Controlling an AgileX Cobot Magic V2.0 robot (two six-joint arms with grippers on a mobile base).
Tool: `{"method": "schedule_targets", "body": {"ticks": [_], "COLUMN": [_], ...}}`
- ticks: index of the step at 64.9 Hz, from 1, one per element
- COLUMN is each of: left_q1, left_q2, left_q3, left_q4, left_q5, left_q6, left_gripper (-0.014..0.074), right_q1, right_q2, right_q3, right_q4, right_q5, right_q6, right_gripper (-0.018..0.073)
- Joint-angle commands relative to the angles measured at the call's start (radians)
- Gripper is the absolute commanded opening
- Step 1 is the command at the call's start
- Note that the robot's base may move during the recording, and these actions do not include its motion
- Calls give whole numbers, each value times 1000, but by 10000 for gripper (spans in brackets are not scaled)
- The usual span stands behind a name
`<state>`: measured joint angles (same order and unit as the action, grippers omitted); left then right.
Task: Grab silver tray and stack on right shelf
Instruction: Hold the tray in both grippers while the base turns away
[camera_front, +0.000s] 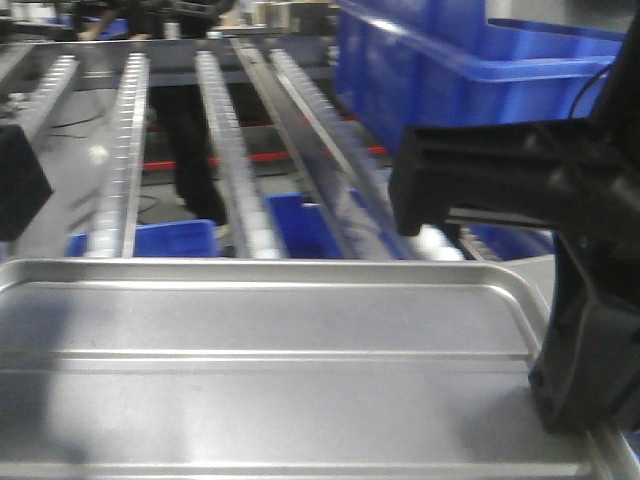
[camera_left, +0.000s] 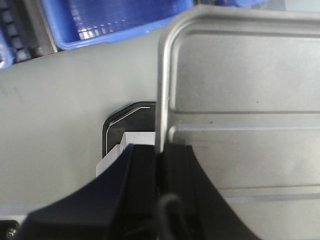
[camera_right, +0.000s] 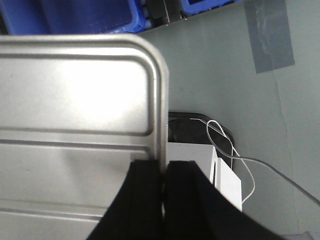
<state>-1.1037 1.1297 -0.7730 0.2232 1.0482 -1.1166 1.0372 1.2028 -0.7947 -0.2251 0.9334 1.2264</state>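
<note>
With left fingers (camera_left: 142, 180) and right fingers (camera_right: 145, 190) each pinching only an end rim of the silver tray (camera_front: 270, 340), held out over open floor, uneven pushing could twist it loose.

Shiny silver tray (camera_front: 270, 325), blue bins (camera_front: 470, 70)

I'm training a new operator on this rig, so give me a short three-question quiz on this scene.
1. True or false: the left gripper is shut on the tray rim.
2. What does the right gripper pinch? A) tray rim B) cup C) cloth
3. Fill in: the big bin by the shelf is coloured ____.
Key: 1 true; 2 A; 3 blue.
</note>
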Motion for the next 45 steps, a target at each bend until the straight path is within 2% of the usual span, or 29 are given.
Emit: {"method": "schedule_targets", "body": {"ticks": [1,45], "left_q1": [-5,-5], "left_q2": [-20,-20], "left_q3": [-19,-19], "left_q4": [54,54], "left_q5": [106,106], "left_q6": [8,8], "left_gripper": [-99,-99], "right_q1": [-7,-7], "right_q2": [-26,-26], "right_q3": [-18,-18], "right_q4": [-66,-66], "right_q5": [98,133], "right_q6": [-13,-13], "right_gripper": [57,57]}}
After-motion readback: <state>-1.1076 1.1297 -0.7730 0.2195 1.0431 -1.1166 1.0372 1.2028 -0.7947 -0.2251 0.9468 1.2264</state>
